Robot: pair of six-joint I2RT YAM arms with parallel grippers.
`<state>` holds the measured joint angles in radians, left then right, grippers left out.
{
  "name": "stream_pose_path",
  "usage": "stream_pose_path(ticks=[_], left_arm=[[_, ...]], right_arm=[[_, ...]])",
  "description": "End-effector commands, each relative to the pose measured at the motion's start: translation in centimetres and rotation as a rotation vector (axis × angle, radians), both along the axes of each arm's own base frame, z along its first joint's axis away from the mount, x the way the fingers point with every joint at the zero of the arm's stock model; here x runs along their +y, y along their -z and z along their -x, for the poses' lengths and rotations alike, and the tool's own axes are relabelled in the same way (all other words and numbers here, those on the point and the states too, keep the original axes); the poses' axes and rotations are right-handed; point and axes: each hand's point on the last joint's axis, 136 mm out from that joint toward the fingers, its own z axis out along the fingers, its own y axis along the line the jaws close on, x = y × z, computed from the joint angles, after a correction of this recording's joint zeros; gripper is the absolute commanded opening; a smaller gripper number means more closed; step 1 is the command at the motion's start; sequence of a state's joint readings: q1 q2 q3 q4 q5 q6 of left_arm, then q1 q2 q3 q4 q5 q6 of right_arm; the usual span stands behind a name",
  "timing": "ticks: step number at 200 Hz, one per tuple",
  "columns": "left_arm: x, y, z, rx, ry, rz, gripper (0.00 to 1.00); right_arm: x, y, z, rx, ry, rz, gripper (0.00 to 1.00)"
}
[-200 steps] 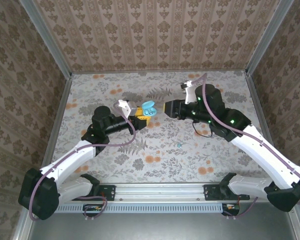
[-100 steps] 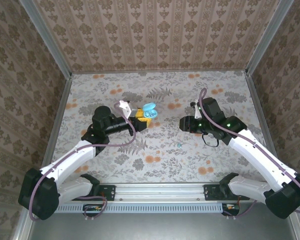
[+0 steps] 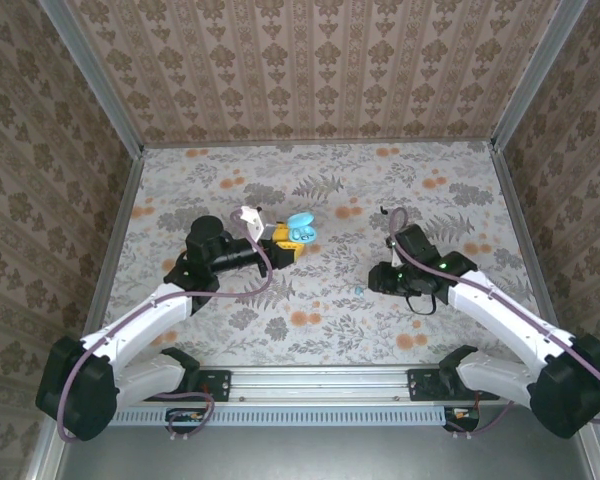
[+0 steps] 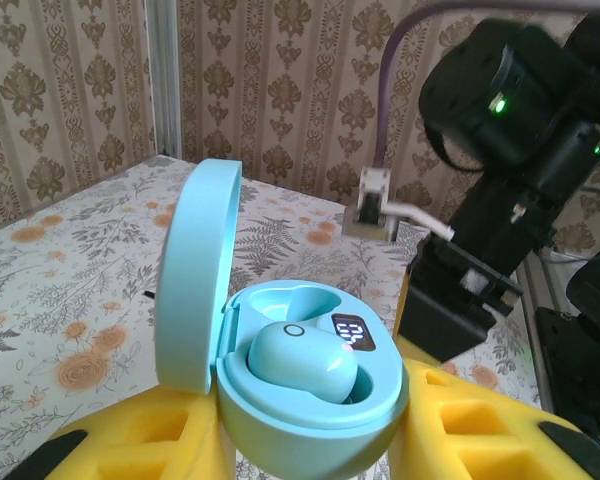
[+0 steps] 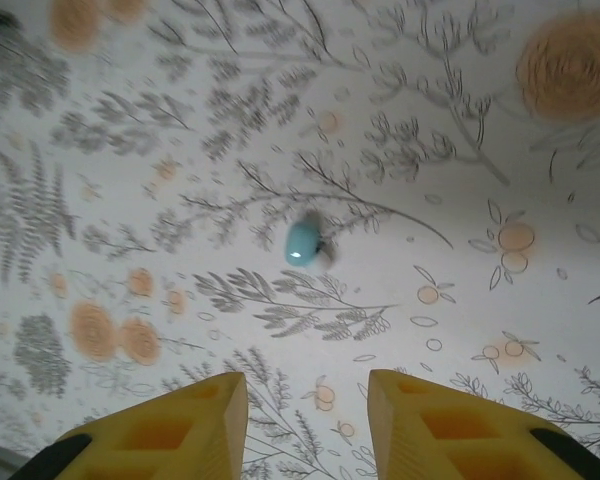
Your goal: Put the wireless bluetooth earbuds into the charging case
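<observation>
Left claw snug around open charging case; right claw agape, nose-down near earbud.

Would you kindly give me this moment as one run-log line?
left gripper: shut on charging case, lid open, one earbud seated | right gripper: open, above loose earbud on table

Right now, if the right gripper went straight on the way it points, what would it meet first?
Probably the small teal earbud lying on the table, centred ahead of the right gripper; depth is unclear, so the table itself might come first.
</observation>
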<state>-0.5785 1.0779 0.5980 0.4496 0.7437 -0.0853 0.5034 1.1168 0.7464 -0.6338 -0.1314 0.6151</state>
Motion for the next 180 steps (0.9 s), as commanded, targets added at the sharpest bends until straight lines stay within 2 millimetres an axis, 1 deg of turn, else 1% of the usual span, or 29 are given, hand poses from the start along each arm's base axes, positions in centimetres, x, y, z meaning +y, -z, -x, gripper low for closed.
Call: stream_pose_path(ticks=[1, 18, 41, 48, 50, 63, 81, 109, 132, 180], left_arm=[[-0.1, -0.8, 0.4, -0.031, 0.016, 0.02, 0.37], [-0.3, -0.9, 0.4, -0.036, 0.026, 0.017, 0.37], [-0.2, -0.3, 0.2, -0.031, 0.016, 0.004, 0.37], [-0.2, -0.3, 0.2, -0.029, 0.015, 0.004, 0.37], [-0.2, -0.2, 0.2, -0.029, 0.016, 0.004, 0.37], [-0.2, 0.0, 0.3, -0.032, 0.015, 0.0, 0.37], [0.0, 0.3, 0.2, -0.032, 0.0, -0.006, 0.37], [0.3, 0.3, 0.4, -0.031, -0.008, -0.01, 0.37], [0.6, 0.7, 0.3, -0.039, -0.028, -0.028, 0.37], [0.6, 0.7, 0.3, -0.031, -0.028, -0.028, 0.37]], right_arm=[[1.4, 0.8, -0.4, 0.016, -0.014, -0.007, 0.36], [2.2, 1.1, -1.0, -0.002, -0.06, 0.063, 0.36], [2.6, 1.6, -1.5, 0.002, -0.123, 0.228, 0.34], [2.8, 1.4, -1.7, -0.006, -0.139, 0.271, 0.34], [2.8, 1.8, -1.6, 0.005, -0.146, 0.29, 0.33], [3.2, 2.4, -1.7, -0.001, -0.178, 0.355, 0.32], [3.6, 3.5, -1.8, 0.02, -0.197, 0.387, 0.31], [4.0, 4.4, -2.1, 0.052, -0.211, 0.442, 0.3], [4.0, 5.3, -2.3, 0.067, -0.221, 0.481, 0.3], [4.1, 7.0, -2.9, 0.099, -0.236, 0.537, 0.28]])
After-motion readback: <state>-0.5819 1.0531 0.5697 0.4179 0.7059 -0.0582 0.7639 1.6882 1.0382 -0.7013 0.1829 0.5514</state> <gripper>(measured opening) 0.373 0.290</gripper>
